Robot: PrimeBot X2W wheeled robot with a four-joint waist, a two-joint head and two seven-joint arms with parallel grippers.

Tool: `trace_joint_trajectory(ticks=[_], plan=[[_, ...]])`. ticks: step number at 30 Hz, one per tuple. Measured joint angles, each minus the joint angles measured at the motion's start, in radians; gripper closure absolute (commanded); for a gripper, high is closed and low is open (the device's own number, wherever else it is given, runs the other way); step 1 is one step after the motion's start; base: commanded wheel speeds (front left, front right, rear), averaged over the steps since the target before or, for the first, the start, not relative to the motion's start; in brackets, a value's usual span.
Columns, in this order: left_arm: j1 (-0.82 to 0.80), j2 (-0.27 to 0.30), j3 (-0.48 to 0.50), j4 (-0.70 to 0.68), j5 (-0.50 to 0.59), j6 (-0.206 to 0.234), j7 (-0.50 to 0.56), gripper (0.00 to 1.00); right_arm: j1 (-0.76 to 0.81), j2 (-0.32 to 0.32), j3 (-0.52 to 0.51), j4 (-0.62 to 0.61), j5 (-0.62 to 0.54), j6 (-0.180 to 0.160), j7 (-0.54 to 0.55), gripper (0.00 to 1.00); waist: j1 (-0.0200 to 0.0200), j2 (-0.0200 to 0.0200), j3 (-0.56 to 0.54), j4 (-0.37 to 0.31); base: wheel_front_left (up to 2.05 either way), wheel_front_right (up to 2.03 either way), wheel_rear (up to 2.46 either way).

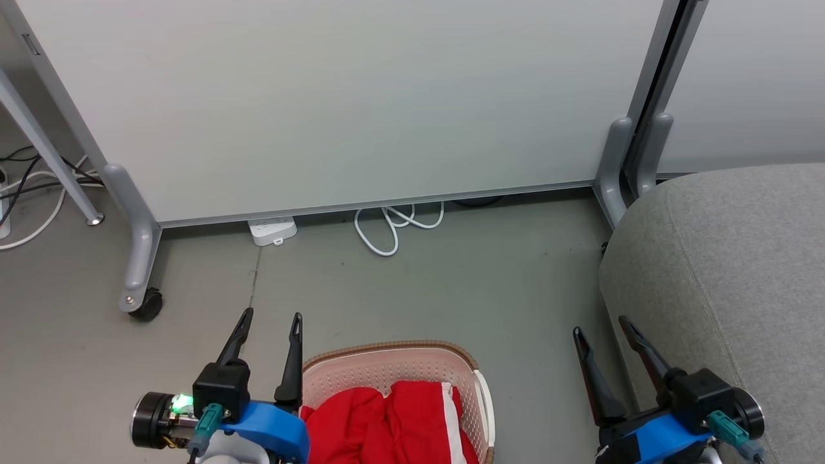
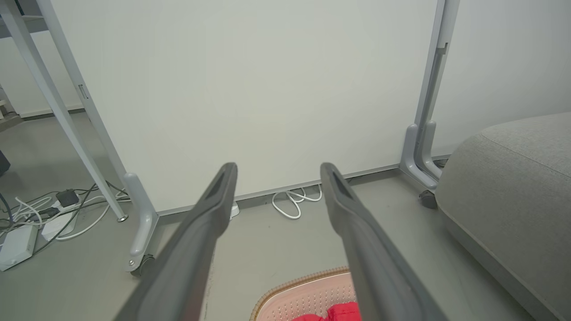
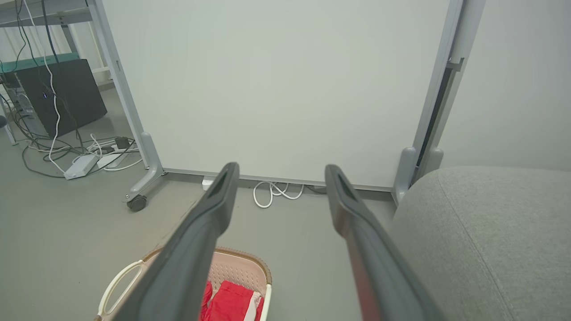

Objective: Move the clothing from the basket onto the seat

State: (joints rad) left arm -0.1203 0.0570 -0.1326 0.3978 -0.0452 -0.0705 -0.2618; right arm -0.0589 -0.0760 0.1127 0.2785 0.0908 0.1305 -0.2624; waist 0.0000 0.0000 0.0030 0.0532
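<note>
clothing (image 1: pixel 374 425) (white band (image 1: pixel 452 422)) — head view

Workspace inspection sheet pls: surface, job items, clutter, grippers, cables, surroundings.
Surface: grey floor, a few dark specks.
Job's things: basket on the floor, left of the seat; red clothing inside the basket; nothing on the visible part of the seat.
Clutter: nothing seen near the basket; black box far left.
Grippers: left gripper and right gripper both open, holding nothing, apart from the clothing.
Cables: white cable loop and power strip under the panel; cable tangle far left.
Surroundings: white panel on a castor; second panel behind the seat.
</note>
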Motion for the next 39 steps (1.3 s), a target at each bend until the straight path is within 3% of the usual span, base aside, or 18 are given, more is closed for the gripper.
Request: trace_joint_trajectory(ticks=[11, 20, 30, 39], plan=[[-0.039, -0.001, -0.013, 0.028, 0.012, -0.016, 0.0, 0.0, -0.01, -0.004, 0.011, 0.012, 0.007, 0.0, 0.0, 0.0, 0.0, 0.0001, 0.011, -0.021, 0.0, 0.0, 0.0], [-0.151, 0.033, -0.083, 0.157, 0.043, -0.044, 0.0, 0.0, -0.047, -0.008, 0.023, 0.004, 0.007, 0.0, 0.0, 0.0, 0.0, 0.0001, 0.066, -0.063, 0.0, 0.0, 0.0], [-0.337, 0.087, -0.223, 0.357, 0.066, -0.055, -0.001, 0.0, -0.138, -0.002, 0.042, -0.02, 0.007, 0.0, 0.0, 0.0, 0.0001, 0.0, 0.208, -0.122, 0.0, 0.0, 0.0], [-0.498, 0.128, -0.417, 0.611, 0.027, -0.059, -0.001, 0.0, -0.227, 0.007, 0.062, -0.043, -0.002, 0.0, 0.0, 0.0, 0.0001, 0.0, 0.374, -0.178, 0.0, 0.0, 0.0]])
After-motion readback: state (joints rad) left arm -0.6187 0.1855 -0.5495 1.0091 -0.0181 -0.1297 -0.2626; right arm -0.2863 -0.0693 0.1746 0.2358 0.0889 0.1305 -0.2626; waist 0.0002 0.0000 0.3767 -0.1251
